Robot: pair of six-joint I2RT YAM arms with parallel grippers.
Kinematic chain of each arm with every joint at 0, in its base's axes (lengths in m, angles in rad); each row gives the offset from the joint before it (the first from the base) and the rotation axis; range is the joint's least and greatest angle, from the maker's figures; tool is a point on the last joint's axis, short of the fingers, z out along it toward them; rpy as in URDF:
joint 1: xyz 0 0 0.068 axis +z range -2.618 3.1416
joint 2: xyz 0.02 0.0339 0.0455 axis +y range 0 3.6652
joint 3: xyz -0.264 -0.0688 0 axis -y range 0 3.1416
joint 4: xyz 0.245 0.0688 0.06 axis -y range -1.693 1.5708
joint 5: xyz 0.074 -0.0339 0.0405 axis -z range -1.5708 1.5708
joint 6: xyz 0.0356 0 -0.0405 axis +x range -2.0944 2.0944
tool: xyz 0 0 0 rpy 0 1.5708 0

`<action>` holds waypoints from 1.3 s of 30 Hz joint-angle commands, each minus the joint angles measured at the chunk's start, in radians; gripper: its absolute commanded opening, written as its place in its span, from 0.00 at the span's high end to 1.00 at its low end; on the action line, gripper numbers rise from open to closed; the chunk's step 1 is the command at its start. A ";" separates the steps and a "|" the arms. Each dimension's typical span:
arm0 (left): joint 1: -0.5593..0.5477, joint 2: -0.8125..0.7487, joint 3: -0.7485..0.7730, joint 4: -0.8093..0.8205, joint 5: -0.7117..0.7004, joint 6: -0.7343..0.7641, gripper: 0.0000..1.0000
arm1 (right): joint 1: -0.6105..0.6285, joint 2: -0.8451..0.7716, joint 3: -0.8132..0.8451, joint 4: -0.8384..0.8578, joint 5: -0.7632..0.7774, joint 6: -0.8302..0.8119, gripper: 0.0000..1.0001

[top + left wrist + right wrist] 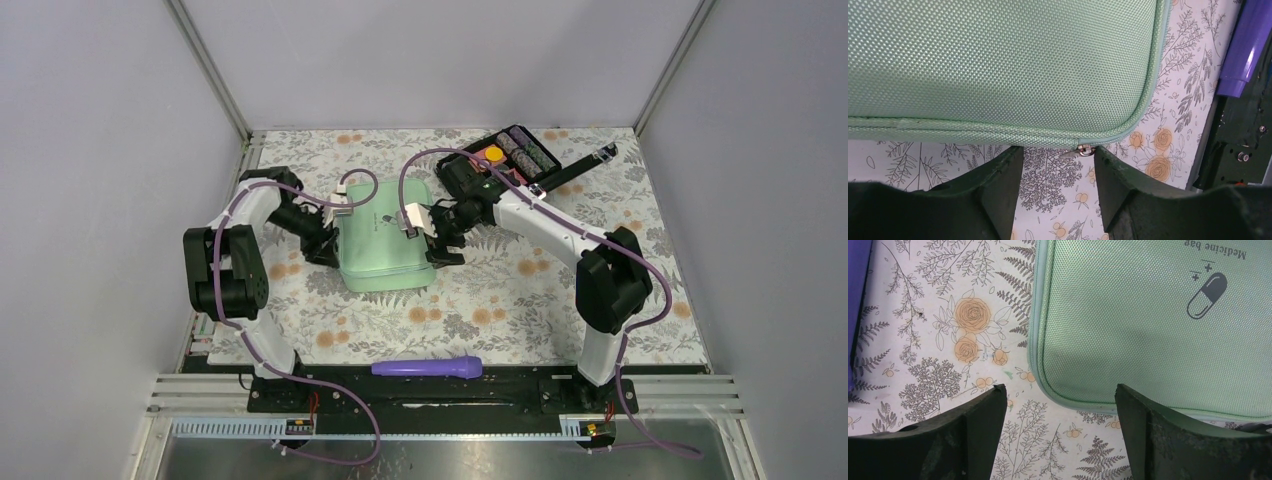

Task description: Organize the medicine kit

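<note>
The kit [385, 240] lies closed on the flowered cloth [500, 300], about in the middle of the table, with its pill logo [1206, 296] on top. The left gripper [326, 244] is low at the left side of the kit. Its jaws are spread and hold nothing. The metal zipper pull [1079, 150] hangs from the kit's edge just at the tip of one finger [1108, 175]. The right gripper [441, 238] is at the right side of the kit, jaws wide apart, with a rounded corner of the kit just in front of the gap. A purple tool [427, 367] lies near the arm bases. A black case [515, 155] stands at the far right.
</note>
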 commanded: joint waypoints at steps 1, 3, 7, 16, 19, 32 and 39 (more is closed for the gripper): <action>0.002 -0.038 -0.026 0.114 0.080 -0.052 0.44 | 0.009 -0.012 -0.012 0.036 0.020 0.040 0.15; 0.003 -0.053 -0.044 0.128 0.067 -0.039 0.43 | 0.008 -0.010 -0.014 0.048 0.023 0.054 0.15; 0.003 -0.067 -0.075 0.117 0.033 -0.003 0.48 | 0.008 -0.006 -0.022 0.076 0.023 0.088 0.15; -0.018 -0.099 -0.126 0.160 -0.003 -0.014 0.52 | 0.009 0.001 -0.024 0.109 0.020 0.132 0.16; -0.023 -0.109 -0.134 0.225 -0.008 -0.054 0.57 | 0.009 0.003 -0.023 0.119 0.021 0.146 0.16; 0.034 -0.193 -0.111 0.145 -0.028 -0.082 1.00 | 0.013 -0.039 -0.056 0.099 0.047 0.078 0.17; 0.036 -0.293 -0.107 0.167 -0.170 -0.273 1.00 | 0.017 -0.046 -0.057 0.065 0.005 -0.084 0.17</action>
